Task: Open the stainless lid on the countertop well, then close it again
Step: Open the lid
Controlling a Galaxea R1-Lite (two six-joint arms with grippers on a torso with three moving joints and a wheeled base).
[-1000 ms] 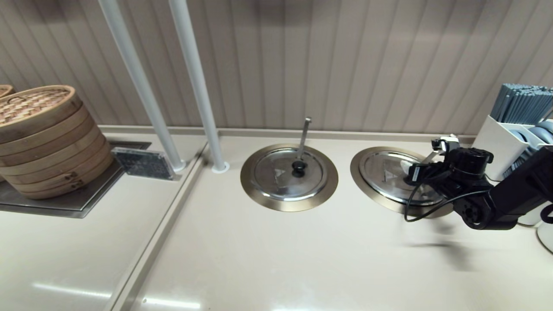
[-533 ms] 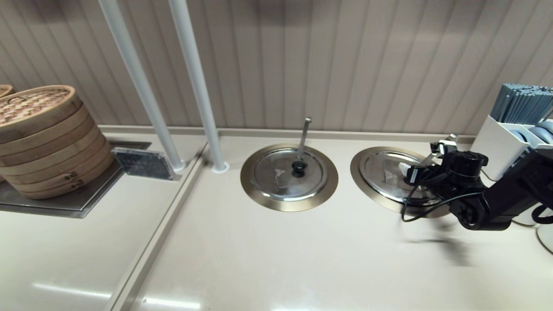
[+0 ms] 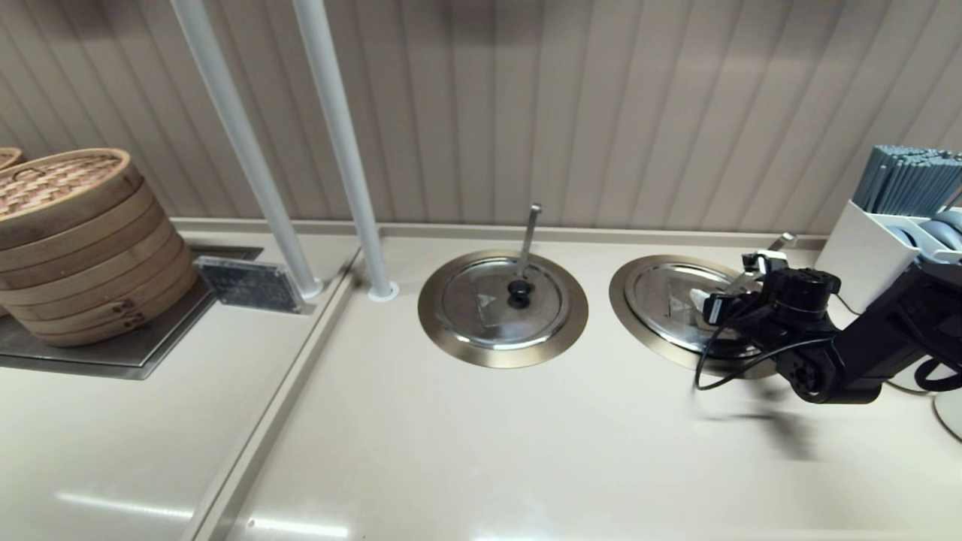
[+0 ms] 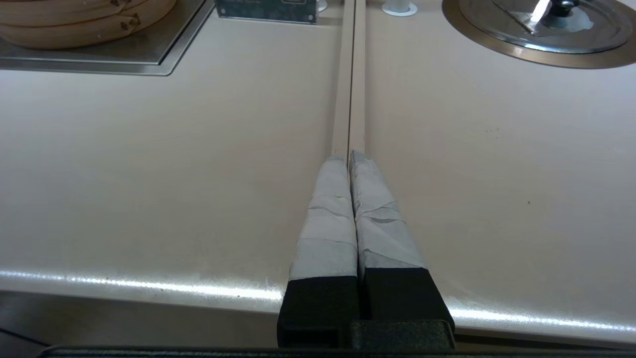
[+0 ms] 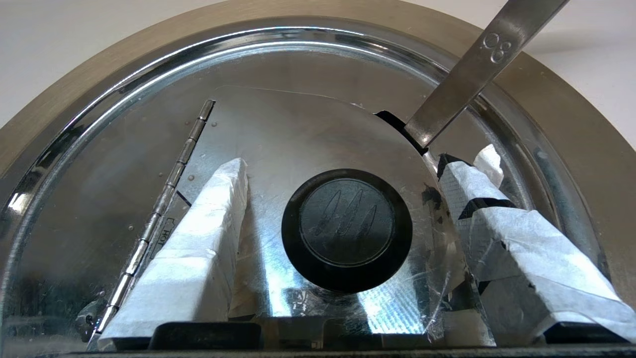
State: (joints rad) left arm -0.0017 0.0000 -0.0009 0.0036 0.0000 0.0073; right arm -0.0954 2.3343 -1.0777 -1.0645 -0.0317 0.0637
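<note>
right gripper (image 5: pixel 343 174) sits low over the stainless lid (image 3: pixel 680 304), fingers spread wide, one taped finger (image 5: pixel 198 233) on each side of the black knob (image 5: pixel 347 228), not touching it, nothing gripped. Lid lies flat and closed in the countertop well (image 3: pixel 630 300), the right-hand one of two bronze rings on the beige counter (image 3: pixel 481 451). Hinge (image 5: pixel 164 199) runs across the lid beside one finger. Slanting ladle handle (image 5: pixel 477 64) pokes out through the lid notch just beside the other finger. In head view the right arm reaches in from the right edge, gripper over the lid's right part.

left gripper (image 4: pixel 350 158) parked above the counter seam (image 4: pixel 350 74), taped fingers pressed together, empty.

twin lid (image 3: pixel 502 300) with upright ladle handle (image 3: pixel 529 237) closed at center. Bamboo steamers (image 3: pixel 71 240) far left, two white poles (image 3: pixel 338 143) behind, chopstick holder (image 3: pixel 894 218) far right
</note>
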